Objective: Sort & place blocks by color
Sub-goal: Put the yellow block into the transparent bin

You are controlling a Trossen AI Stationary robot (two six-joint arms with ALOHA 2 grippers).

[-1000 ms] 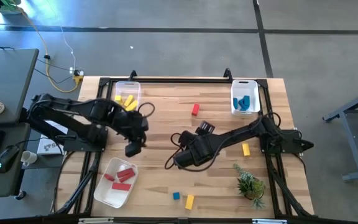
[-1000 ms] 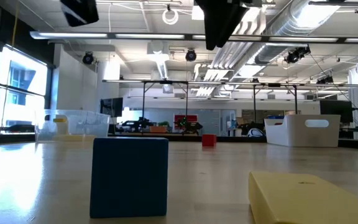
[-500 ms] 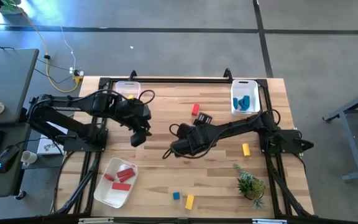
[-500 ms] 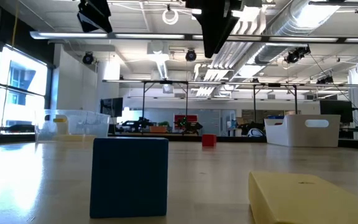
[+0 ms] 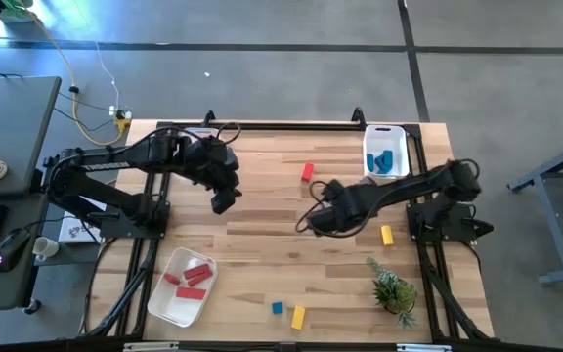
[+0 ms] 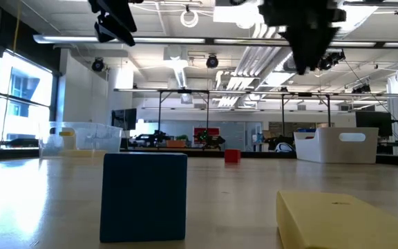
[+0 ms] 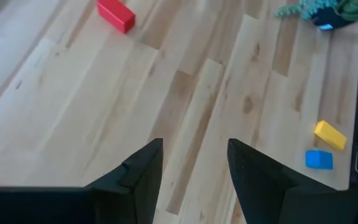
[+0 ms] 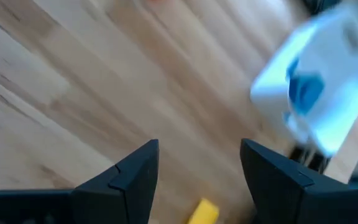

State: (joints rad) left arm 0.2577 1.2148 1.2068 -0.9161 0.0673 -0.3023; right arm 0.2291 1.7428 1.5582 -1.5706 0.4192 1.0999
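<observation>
Left claw [image 5: 223, 200]: fingers apart, empty, above the table [image 5: 262, 264] near the yellow bin [image 5: 201, 140].
Red tray [image 5: 164, 303]: three red blocks [image 5: 190, 278] inside.
Loose blocks: red [image 5: 307, 172], blue [image 5: 278, 308], yellow [image 5: 298, 317], yellow [image 5: 387, 235].
Right claw [image 5: 313, 219]: fingers apart, empty, mid-table.
White bin [image 5: 371, 140]: blue blocks [image 5: 385, 161] inside.

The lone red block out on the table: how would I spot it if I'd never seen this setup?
Start at the white bin holding blue blocks at the wooden table's far right corner. Move left along the far side toward the middle; the red block lies alone on bare wood. The other red pieces all sit in the near-left tray.
</observation>
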